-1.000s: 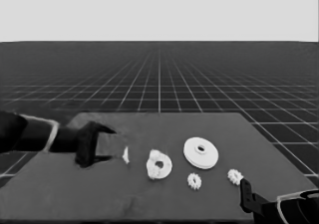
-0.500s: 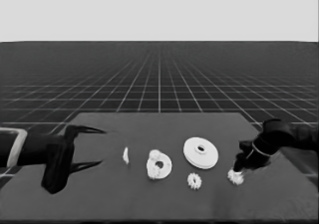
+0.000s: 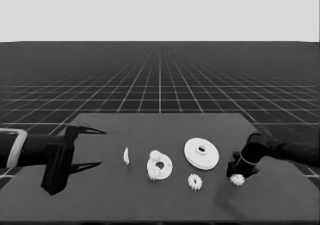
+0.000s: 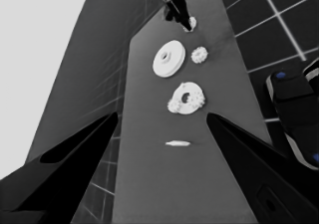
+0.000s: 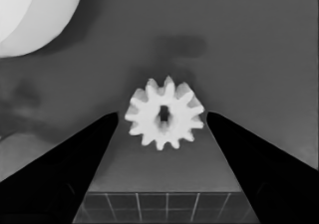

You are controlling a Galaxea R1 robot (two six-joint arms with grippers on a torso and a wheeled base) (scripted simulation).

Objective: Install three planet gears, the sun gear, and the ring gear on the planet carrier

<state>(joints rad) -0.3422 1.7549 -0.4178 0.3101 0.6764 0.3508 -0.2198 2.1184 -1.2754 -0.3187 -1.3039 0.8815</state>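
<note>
Gears first: one small toothed gear (image 3: 237,179) lies on the dark counter (image 3: 160,205) at the lower right of the head view, and the right claw (image 3: 238,173) stands over it, its arm coming in from the right edge. In the right wrist view that gear (image 5: 164,113) sits flat between the two black fingers (image 5: 65,169), with clear counter showing on either side of it; the fingers are spread wide and touch nothing. At the upper left of that same view a curved white edge of the larger round part (image 5: 30,15) shows.

In the head view the larger round part (image 3: 201,153) lies right of centre, just left of the right claw. A second loose gear (image 3: 195,181) lies just below it, toward the lower edge of the frame. The smaller round part (image 3: 159,166) lies at centre, left of the larger one and apart from it, and toothed gears sit on its rim; the left wrist view shows them at two spots around its hole (image 4: 188,98). A thin white piece (image 3: 126,156) stands left of the smaller round part, well apart from it.

At the left of the head view the left claw (image 3: 87,147) waits over the counter's left end, fingers wide apart, with nothing between them.
</note>
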